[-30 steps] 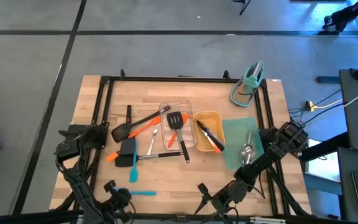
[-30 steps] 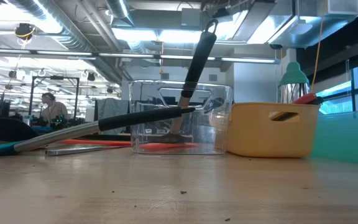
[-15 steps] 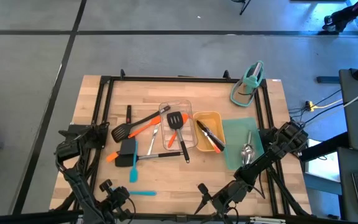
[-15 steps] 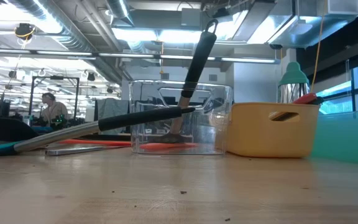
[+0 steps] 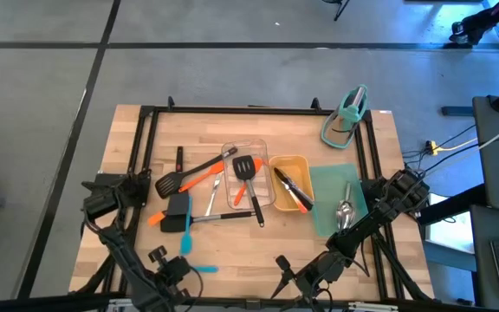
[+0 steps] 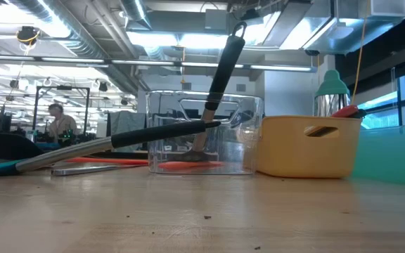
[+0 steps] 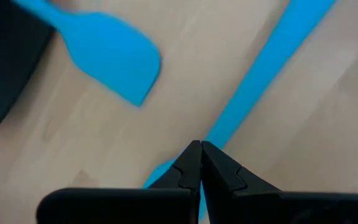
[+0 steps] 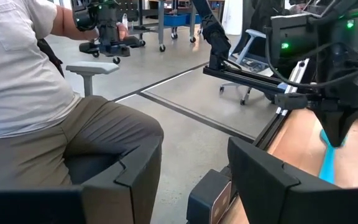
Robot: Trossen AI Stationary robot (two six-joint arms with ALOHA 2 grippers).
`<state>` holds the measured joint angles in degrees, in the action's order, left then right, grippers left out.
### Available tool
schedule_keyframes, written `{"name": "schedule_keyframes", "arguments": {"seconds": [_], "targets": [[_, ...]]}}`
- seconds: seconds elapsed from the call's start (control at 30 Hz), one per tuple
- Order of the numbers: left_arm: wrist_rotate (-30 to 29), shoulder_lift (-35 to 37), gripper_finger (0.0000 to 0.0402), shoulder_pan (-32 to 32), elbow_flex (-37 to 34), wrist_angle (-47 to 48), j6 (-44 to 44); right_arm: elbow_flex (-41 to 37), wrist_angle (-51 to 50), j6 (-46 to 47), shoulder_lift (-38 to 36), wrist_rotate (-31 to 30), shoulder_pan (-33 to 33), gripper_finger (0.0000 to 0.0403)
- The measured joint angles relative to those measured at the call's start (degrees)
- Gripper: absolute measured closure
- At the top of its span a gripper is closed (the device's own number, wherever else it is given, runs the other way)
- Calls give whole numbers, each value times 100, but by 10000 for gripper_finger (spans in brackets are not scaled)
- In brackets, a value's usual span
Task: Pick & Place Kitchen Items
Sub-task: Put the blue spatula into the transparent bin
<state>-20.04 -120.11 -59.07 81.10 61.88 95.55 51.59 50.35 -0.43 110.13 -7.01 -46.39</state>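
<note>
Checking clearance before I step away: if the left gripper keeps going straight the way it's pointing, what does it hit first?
The left gripper, fingers shut, points down at the blue spatula handle lying on the table. It would probably meet that handle first; the remaining gap is unclear.

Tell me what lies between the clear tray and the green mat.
The yellow tray, holding black-handled tongs, sits between the clear tray and green mat, per the high view.

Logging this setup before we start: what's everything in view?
Table: one, wooden, centre.
Clear tray: one, mid-table.
Yellow tray: one, right of it.
Mat: one, teal, beside yellow tray.
Spoon: one, steel, on mat.
Stand: one, teal, far right corner.
Turners: three, black; one in clear tray, two left.
Spatulas: two, blue, front left.
Tongs: one, black-orange, yellow tray.
Person: one, white shirt, seated.
Left gripper: shut, above blue handle.
Right gripper: open, front edge.
</note>
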Motion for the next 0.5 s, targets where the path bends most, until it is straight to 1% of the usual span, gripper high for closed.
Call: {"name": "schedule_keyframes", "arguments": {"seconds": [0.07,0.3,0.37,0.43,0.5], "targets": [[-251,-24,399,101,-23,-114,-117,0,1,0,0,0,0,215],[-377,-20,399,470,-4,-476,-828,2,-26,71,-2,-28,21,215],[-648,-34,399,540,-4,-598,-835,2,-49,109,-2,-31,22,215],[-1118,-75,399,617,-6,-647,-808,2,-47,111,-2,-31,22,215],[-1610,-88,399,683,-9,-347,-702,2,-46,111,-2,-31,22,215]]}}
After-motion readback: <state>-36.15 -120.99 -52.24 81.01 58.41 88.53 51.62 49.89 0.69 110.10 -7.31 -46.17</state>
